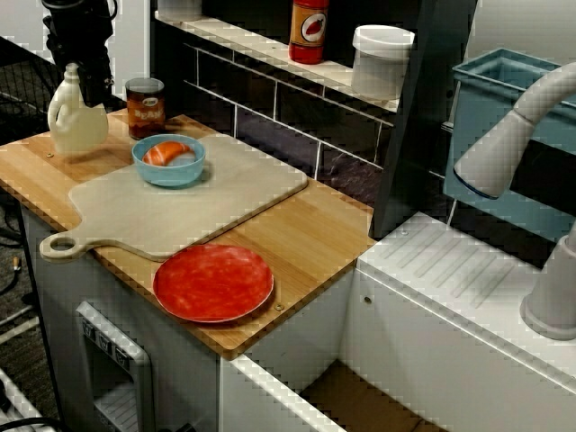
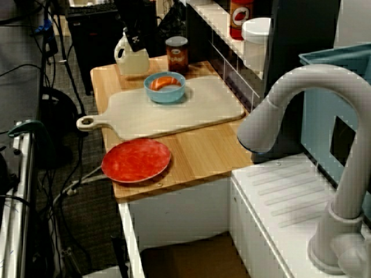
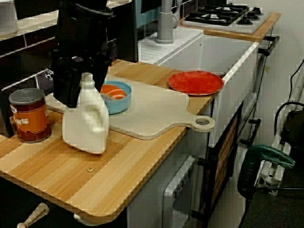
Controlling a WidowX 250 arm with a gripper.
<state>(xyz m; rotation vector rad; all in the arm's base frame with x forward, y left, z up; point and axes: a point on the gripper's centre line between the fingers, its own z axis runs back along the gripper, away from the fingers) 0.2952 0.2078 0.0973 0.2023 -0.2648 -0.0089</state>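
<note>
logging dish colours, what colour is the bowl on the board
The bowl is light blue, clearest from above.

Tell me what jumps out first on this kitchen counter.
The red plate at the front edge of the wooden counter stands out most. Behind it, a blue bowl with an orange and white piece inside sits on the pale cutting board. At the far corner the black gripper hangs at the top of a white jug, next to a brown can.

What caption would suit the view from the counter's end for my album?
Black end effector hangs over a white jug, beside a tin can, blue bowl, cutting board and red plate.
</note>
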